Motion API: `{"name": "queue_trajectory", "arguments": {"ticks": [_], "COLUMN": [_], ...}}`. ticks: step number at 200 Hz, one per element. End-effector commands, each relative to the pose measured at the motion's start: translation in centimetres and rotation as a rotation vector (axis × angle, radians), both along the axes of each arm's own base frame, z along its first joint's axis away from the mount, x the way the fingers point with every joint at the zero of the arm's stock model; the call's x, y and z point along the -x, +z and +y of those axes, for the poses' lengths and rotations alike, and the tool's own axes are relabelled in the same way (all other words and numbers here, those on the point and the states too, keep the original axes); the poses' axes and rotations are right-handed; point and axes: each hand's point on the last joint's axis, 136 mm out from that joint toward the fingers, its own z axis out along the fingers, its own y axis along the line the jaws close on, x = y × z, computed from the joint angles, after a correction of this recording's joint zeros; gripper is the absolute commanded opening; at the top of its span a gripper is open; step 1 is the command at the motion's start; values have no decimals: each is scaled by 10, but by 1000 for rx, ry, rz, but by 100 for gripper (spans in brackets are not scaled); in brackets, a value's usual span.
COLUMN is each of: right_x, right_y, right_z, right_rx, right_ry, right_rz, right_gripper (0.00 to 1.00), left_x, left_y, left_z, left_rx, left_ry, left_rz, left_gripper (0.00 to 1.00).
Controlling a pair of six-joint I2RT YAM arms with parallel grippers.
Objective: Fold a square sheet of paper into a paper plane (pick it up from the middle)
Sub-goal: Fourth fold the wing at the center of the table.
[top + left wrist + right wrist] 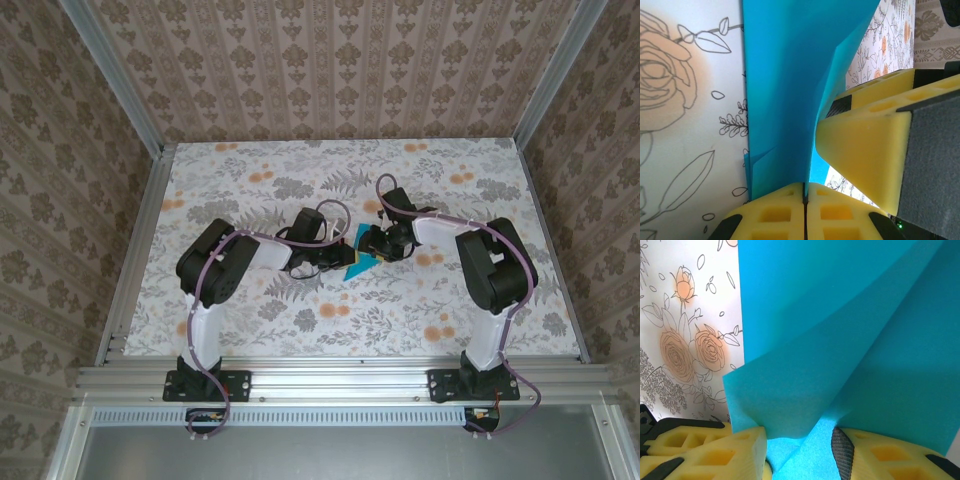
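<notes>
- Floral-print worktop [240,300] sat between damask-wallpapered walls [330,60].
- Creased teal paper sheet [358,262] was mid-worktop.
- Left end effector [805,189], at the sheet's 9 o'clock, pinched it tight.
- Right end effector [797,442], at 2 o'clock, straddled it, jaws apart.

Brown damask-patterned wallpaper walls [330,60] enclose a white tabletop printed with grey leaves and orange flowers [250,310], edged by silver aluminium frame rails [340,378], evenly lit.

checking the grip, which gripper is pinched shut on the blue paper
The left gripper: its yellow fingers meet on the paper, while the right gripper stands spread around a fold.
</notes>
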Motion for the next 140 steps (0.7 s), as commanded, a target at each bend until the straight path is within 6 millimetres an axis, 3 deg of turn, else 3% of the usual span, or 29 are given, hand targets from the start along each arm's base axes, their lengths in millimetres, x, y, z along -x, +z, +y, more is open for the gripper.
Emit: {"name": "queue_trajectory", "arguments": {"ticks": [1, 73, 140], "right_x": [28, 41, 44], "right_y": [-50, -66, -69], "right_z": [-35, -47, -52], "right_rx": [190, 256, 292], "right_ry": [-70, -110, -118], "right_rz": [159, 237, 256], "right_gripper": [44, 44, 43], "left_x": [1, 2, 10], "left_y": [-10, 7, 36], "left_z": [2, 2, 26], "left_rx": [-18, 24, 30], "left_ry": [-7, -9, 26], "left_rz": [50, 33, -2], "left_gripper": [10, 21, 31]}}
